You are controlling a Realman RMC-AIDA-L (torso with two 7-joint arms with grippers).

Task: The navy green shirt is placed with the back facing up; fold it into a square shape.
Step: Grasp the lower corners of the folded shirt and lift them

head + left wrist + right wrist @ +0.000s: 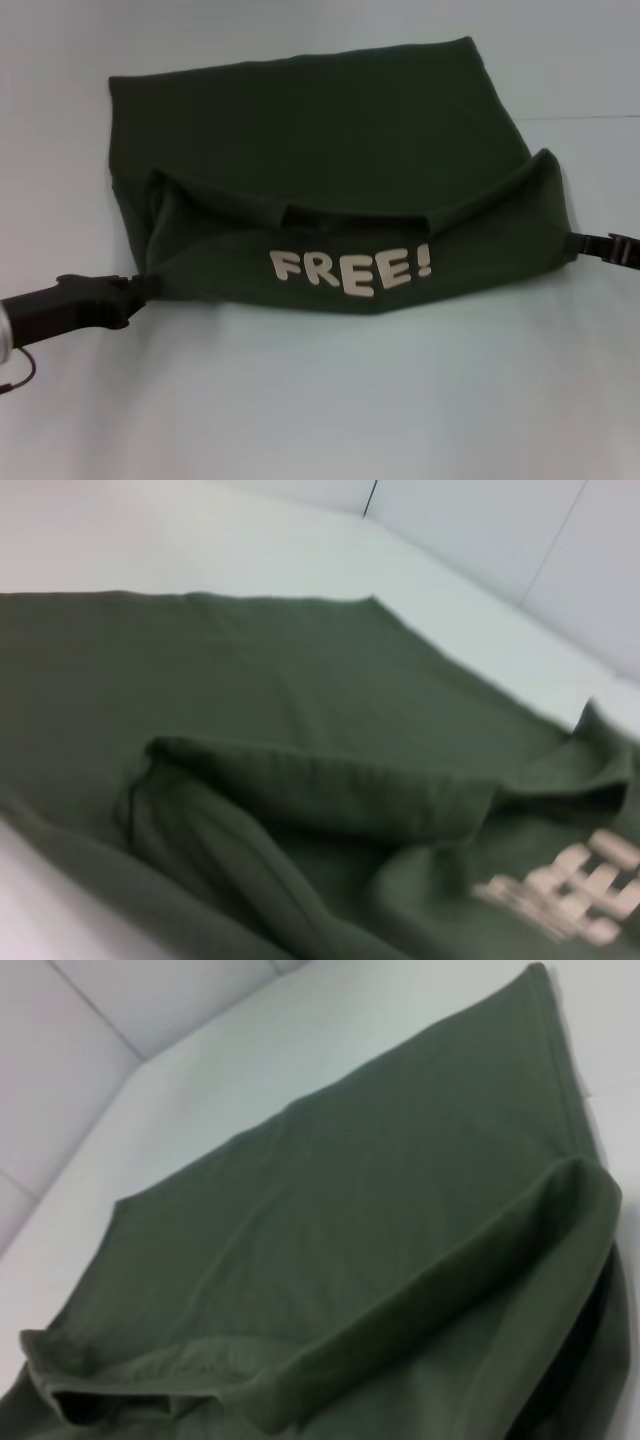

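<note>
The navy green shirt (330,130) lies on the white table, its plain side up across the far part. Its near edge is lifted and turned over, and the raised band shows the cream letters "FREE!" (350,270). My left gripper (148,287) is shut on the raised band's left corner, and my right gripper (574,243) is shut on its right corner. The cloth sags a little between them. The left wrist view looks along the fold of the shirt (300,700), with part of the letters (580,885) in sight. The shirt (350,1220) and its rolled edge appear in the right wrist view.
The white table (320,400) stretches around the shirt on all sides, with bare surface in front of the lifted edge. A pale wall with a dark seam (372,495) stands behind the table.
</note>
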